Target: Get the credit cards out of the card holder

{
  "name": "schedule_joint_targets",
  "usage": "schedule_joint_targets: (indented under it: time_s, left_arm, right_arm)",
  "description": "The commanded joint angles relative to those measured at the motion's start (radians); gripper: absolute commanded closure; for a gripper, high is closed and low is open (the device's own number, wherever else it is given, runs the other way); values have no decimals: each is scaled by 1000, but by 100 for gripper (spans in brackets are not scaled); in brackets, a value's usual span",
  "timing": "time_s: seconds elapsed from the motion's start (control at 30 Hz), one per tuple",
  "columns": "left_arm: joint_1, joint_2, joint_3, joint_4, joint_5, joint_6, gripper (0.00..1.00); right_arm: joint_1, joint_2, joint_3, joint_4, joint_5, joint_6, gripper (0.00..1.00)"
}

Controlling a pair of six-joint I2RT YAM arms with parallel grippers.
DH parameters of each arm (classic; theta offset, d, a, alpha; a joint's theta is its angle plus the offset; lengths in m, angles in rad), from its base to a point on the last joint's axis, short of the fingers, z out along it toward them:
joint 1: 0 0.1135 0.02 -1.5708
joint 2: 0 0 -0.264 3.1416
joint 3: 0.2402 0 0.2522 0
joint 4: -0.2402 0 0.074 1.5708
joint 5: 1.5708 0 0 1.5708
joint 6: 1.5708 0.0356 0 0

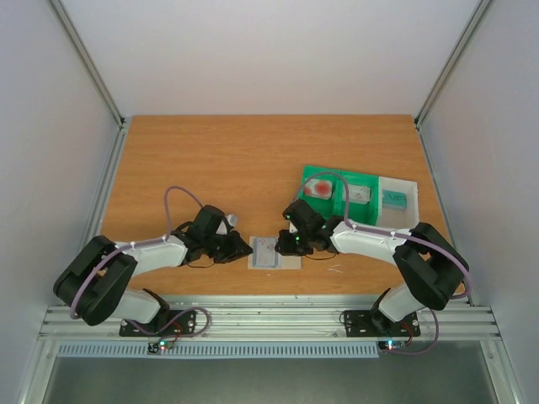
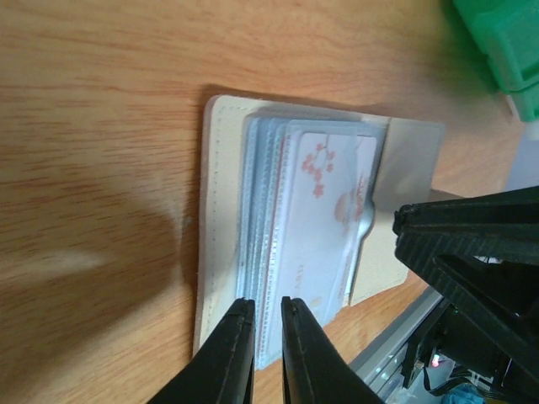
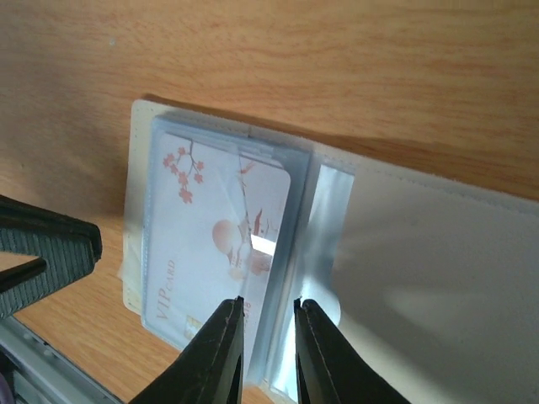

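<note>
Presently: wooden counter (image 1: pixel 210 160). Green tray (image 1: pixel 341 171), far right. Card holder (image 3: pixel 438 252), open flat near counter's front edge. Left claw (image 2: pixel 268 303): fingers almost together at holder's edge, grip cannot tell. Right claw (image 3: pixel 268 305): narrowly open over holder. White card (image 3: pixel 210 219), red blossoms, inside holder's clear pocket.

Card holder (image 1: pixel 274 252): open flat on table, translucent sleeves stacked
White card (image 3: pixel 210 231): red blossom print, inside top sleeve
</note>
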Motion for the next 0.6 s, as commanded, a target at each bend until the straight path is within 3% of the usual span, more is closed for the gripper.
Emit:
schedule_joint_targets:
  time_s: [0.0,0.13,0.57]
  left_arm:
    - [-6,-44,16,-14,-25,0,87]
    - [-6,-37,30,4,-22,2,80]
    - [-6,41,20,86,8,1,79]
  right_arm:
    - [-26,34,9,58,-48,16,80]
    - [-44,74,6,90,-87,19,81]
    - [-45,131,10,115,-110,-4,81]
